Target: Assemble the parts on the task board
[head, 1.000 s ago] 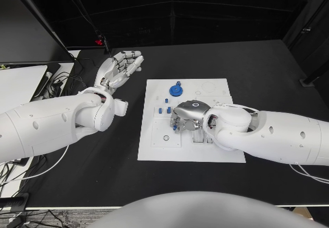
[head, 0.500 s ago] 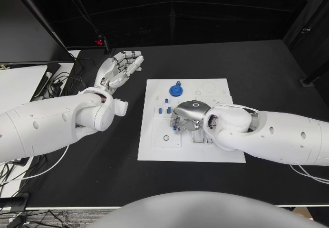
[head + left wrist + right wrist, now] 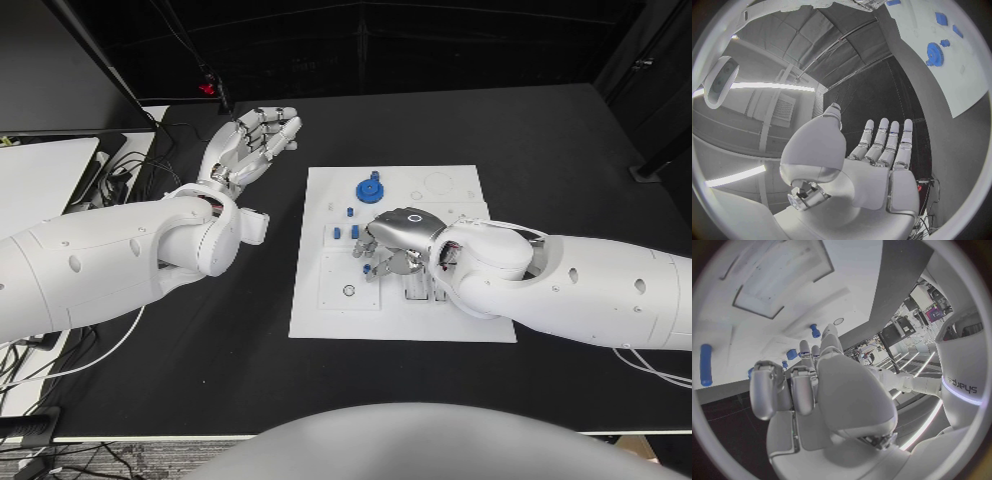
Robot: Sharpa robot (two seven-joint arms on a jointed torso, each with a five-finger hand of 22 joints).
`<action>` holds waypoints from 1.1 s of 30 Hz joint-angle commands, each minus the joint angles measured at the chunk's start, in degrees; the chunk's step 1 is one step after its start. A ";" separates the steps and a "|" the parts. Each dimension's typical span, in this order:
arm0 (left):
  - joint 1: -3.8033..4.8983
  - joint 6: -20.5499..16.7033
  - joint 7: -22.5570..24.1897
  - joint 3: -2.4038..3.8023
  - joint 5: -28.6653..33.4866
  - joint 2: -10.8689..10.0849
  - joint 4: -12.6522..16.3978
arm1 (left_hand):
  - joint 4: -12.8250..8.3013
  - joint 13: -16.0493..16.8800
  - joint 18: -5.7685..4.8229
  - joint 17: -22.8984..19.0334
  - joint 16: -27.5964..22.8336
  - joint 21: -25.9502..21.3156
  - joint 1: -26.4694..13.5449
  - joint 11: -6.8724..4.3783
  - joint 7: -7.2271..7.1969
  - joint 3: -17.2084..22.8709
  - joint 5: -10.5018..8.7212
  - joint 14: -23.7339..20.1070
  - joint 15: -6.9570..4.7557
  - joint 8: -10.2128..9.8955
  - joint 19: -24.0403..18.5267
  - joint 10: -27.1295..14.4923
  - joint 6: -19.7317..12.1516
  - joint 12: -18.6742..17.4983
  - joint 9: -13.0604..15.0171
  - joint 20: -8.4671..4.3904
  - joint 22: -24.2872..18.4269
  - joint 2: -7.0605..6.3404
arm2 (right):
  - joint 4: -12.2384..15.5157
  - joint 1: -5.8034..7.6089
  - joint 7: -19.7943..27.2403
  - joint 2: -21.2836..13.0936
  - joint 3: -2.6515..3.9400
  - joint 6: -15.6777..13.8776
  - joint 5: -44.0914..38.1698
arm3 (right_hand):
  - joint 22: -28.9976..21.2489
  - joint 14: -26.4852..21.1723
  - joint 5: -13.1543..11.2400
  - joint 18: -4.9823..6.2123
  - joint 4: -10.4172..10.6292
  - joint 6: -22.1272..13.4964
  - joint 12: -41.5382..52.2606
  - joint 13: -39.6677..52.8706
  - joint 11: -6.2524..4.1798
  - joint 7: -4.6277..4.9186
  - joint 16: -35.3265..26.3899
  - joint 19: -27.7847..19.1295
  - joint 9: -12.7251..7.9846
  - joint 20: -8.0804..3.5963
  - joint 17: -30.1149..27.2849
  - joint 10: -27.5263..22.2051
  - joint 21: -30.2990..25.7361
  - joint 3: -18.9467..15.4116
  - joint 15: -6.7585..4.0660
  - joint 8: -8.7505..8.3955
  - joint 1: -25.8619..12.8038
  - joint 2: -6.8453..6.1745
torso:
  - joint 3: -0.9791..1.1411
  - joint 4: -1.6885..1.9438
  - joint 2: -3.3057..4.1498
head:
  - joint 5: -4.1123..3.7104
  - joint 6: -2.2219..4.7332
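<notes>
While the right hand (image 3: 397,240) hangs low over the middle of the flat white rectangular task board (image 3: 325,315), its silver knuckles have crept slightly toward the far side compared with a second ago. Little else on the board has moved. In the right wrist view its fingers (image 3: 798,390) are curled downward toward the board surface. The fingertips show to the left of the palm in the head view, parted around a small blue peg.

Just left of that hand a small cluster of short blue plastic pegs (image 3: 346,231) stands on the board, where it stood before. The round blue toothed gear (image 3: 371,188) lies farther back, near the board's far edge, also unmoved. A small dark ring-shaped socket (image 3: 349,291) sits on the near left part of the board, apart from the hand.

The left hand (image 3: 257,135) is held off the board, over the black table (image 3: 577,150) to the far left. Its fingers are straight and spread, with nothing in them, and it has stayed put.

So small a shift suggests the right hand is letting go of that peg in the near left plate rather than carrying anything across. The assembly looks to be at an early stage, with the gear and other pegs lying loose.
</notes>
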 commanded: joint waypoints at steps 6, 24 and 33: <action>0.07 0.72 5.57 0.06 0.04 -0.15 0.15 | -0.01 -0.07 0.11 -0.11 0.41 0.39 0.15 -0.01 8.77 -0.36 0.33 -0.35 -0.10 0.18 0.32 -0.20 -0.42 0.28 -0.07 -0.03 -0.02 0.58 | 1.59 0.05 4.10 -2.11 0.05 -9.09 3.04 | 10.81 4.15 0.08 0.85 0.26 0.35 0.00 0.09 0.50 1.31 -0.53 1.73 0.16 0.78 6.24 -0.72 -0.79 2.72 0.89 0.32 -3.21 -1.81 | 0.01 0.00 0.02 | 0.06 -0.01; 0.00 0.74 5.59 0.06 0.04 0.29 -0.42 | -0.01 -0.10 0.11 -0.18 0.47 0.41 0.16 -0.02 8.77 -0.42 0.35 -0.35 -0.11 0.25 0.39 -0.21 -0.43 0.35 -0.09 -0.03 0.06 0.59 | 1.55 6.77 17.55 -12.29 0.13 -14.16 30.22 | 11.94 4.05 0.21 0.32 -0.83 -1.29 0.59 0.09 1.01 1.77 -0.97 3.15 0.01 1.42 4.00 -2.52 1.41 7.08 1.41 -0.16 -7.59 -1.23 | -0.16 0.08 -0.22 | -0.92 -0.01; -0.02 0.70 5.62 0.06 0.04 0.26 -0.42 | -0.01 -0.10 0.11 -0.18 0.47 0.41 0.16 -0.02 8.77 -0.42 0.35 -0.35 -0.11 0.25 0.39 -0.21 -0.43 0.35 -0.09 -0.03 0.06 0.59 | -1.50 6.89 10.76 -12.30 0.04 -7.42 17.91 | 12.01 3.94 0.11 0.30 -0.51 -3.59 0.43 0.11 0.65 1.09 -1.02 3.22 -0.20 1.16 3.49 -3.71 1.55 7.29 1.10 -0.26 -7.88 -2.66 | -0.09 -0.15 -0.19 | -0.80 -0.01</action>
